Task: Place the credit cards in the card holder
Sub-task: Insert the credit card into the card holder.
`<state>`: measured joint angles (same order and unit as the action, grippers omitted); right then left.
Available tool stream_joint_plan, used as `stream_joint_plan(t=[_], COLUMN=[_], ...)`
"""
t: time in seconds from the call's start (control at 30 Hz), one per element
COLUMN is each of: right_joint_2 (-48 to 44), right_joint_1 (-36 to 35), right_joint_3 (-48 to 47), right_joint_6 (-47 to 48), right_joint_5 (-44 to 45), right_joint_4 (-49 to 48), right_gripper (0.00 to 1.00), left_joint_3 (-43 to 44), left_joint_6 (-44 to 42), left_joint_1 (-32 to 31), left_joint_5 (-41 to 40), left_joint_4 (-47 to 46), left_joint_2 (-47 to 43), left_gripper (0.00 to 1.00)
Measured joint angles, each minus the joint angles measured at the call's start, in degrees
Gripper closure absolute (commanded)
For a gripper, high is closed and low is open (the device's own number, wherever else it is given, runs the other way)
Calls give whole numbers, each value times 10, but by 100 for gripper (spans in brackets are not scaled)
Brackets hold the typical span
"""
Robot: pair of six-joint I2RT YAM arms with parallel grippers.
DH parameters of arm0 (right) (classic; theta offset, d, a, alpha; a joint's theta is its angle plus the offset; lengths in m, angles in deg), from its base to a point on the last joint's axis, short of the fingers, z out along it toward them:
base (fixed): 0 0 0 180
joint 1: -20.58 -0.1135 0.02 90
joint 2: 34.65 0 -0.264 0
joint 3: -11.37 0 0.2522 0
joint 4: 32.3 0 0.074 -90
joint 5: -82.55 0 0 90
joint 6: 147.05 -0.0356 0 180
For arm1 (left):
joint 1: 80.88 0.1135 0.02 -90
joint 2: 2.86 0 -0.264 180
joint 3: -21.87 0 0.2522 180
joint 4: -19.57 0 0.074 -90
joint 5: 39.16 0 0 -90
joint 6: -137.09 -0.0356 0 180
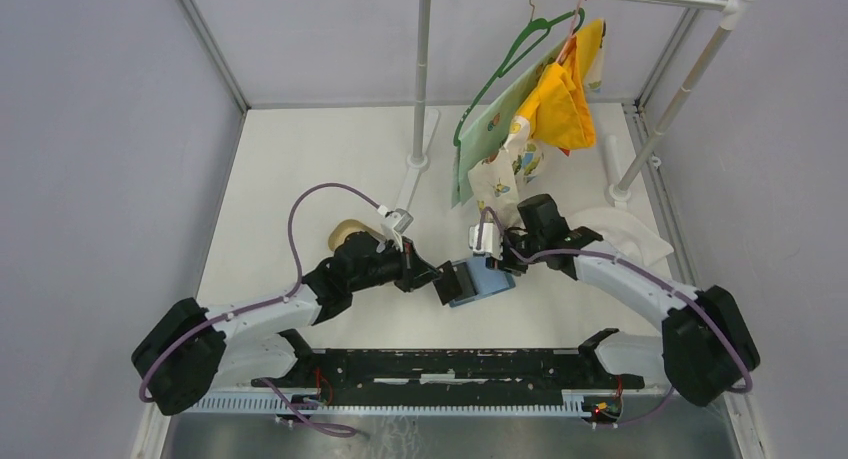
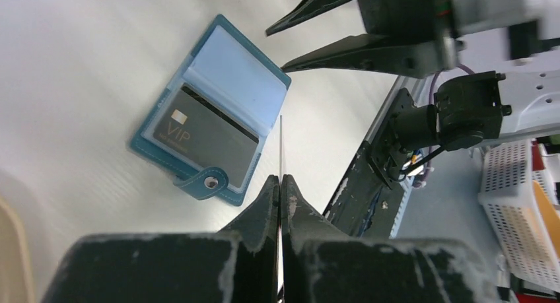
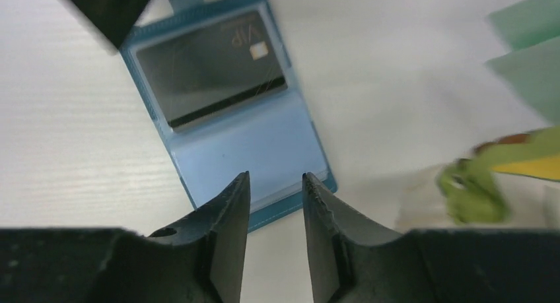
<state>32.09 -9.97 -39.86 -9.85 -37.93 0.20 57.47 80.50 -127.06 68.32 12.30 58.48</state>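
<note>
Partly done. Pinches one card [image 2: 280, 141] edge-on between closed left gripper [image 2: 280, 183] tips, just short of open holder [image 2: 232, 78] ahead. Shows VIP card [image 2: 206, 136] already pocketed. Hangs right gripper [image 3: 275, 184] half-parted, empty, above holder's blank sleeve. Needs pinched card slotted.

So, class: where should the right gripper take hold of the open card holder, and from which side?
Likely the empty pale end of the card holder, from above on the right arm's side, under the open right gripper. It lies flat; the VIP card fills the other end, nearer the left gripper and its thin card.
</note>
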Motion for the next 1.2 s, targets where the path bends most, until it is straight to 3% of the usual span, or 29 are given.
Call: stream_joint_plan(t=[0.13,0.33,0.57,1.0,1.2], right_joint_2=[86,96,114,136,139], right_joint_1=[6,10,16,21,22], right_joint_3=[-26,-26,-25,-25,-25], right_joint_6=[10,20,21,19,19], right_joint_5=[38,76,98,113,113], right_joint_4=[46,71,78,86,86], right_gripper=[62,58,58,58,58], left_joint_3=[-5,-10,-10,-9,-33], left_joint_6=[59,125,167,223,255], left_joint_1=[1,1,1,1,1], left_joint_5=[21,27,24,-11,-37], left_joint_4=[-77,-168,-207,-277,-358], left_joint_2=[61,138,221,279,310], left_gripper=[98,98,98,98,98])
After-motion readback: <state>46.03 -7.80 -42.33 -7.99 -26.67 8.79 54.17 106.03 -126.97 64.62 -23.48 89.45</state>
